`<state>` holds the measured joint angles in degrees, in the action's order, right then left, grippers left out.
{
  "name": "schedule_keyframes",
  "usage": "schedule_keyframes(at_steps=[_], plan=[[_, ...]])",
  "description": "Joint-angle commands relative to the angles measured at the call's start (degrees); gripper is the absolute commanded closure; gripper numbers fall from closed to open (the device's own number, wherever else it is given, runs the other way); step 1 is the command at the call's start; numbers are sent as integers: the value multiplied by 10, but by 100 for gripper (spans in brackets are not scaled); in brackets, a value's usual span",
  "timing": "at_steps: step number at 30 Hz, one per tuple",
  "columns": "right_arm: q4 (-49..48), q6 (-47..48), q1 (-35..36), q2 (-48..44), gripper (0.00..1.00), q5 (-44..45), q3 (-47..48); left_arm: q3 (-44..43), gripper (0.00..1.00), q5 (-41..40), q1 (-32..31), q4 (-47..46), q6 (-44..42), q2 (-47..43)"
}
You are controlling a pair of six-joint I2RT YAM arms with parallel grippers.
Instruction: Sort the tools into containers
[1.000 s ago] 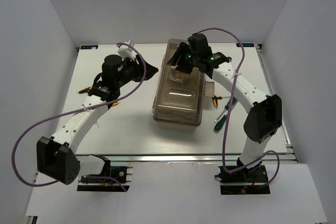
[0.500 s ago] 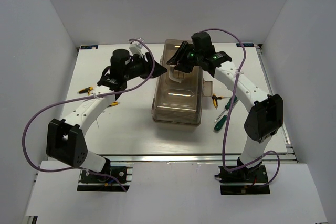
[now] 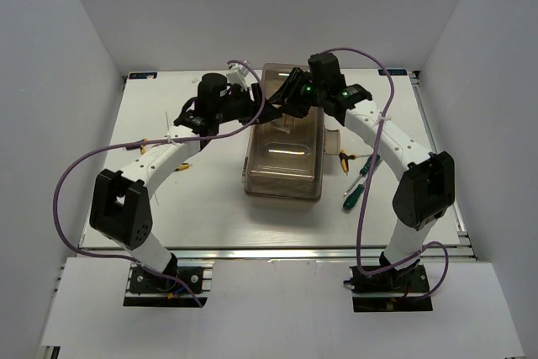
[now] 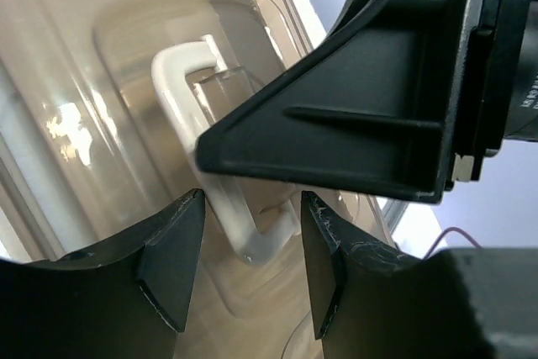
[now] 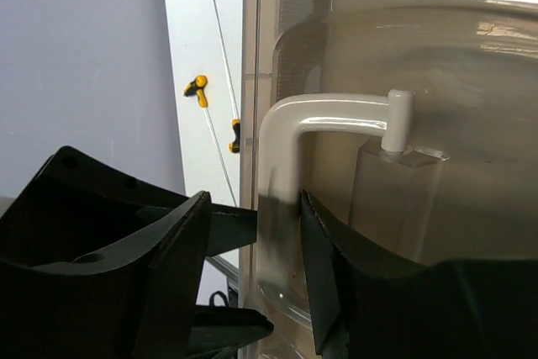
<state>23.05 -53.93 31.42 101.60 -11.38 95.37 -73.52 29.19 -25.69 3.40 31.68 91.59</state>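
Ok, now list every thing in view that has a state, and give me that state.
toolbox lid, shut.
handle, between both sets of fingers, not pinched.
left end effector, open, straddling the handle.
right end effector, open, straddling the handle.
green screwdrivers, lying loose on the table, unsorted.
hex keys, lying loose on the table, unsorted.

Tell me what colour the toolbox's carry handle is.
Glossy creamy off-white. The handle shows best in the right wrist view.
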Motion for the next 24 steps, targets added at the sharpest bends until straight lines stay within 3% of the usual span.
schedule_keyframes(at_steps=[1, 3, 6, 7, 10, 13, 17, 20, 24], plan=[[-38, -15, 4, -36, 48, -46, -5, -13, 40, -11, -11, 28, -16, 8], [-44, -15, 4, -39, 48, -52, -12, -17, 41, -9, -15, 27, -15, 15], [-53, -12, 3, -43, 47, -60, -24, -29, 52, -6, -23, 32, -14, 30], [-63, -5, 3, -45, 46, -63, -27, -33, 60, -8, -24, 35, -15, 36], [-79, 53, -2, -49, 36, -57, -27, -40, 76, -14, -30, 41, -13, 45], [-110, 119, -26, -62, 26, -4, -28, -46, 81, -25, -31, 48, -8, 46], [-142, 256, -111, -84, 25, 11, -30, -59, 90, -62, -30, 67, -4, 39], [-155, 287, -190, -104, 26, -50, -60, -83, 92, -78, -31, 85, -1, 35], [-143, 361, -245, -136, 30, -55, -142, -111, 97, -122, -30, 105, 6, 18]])
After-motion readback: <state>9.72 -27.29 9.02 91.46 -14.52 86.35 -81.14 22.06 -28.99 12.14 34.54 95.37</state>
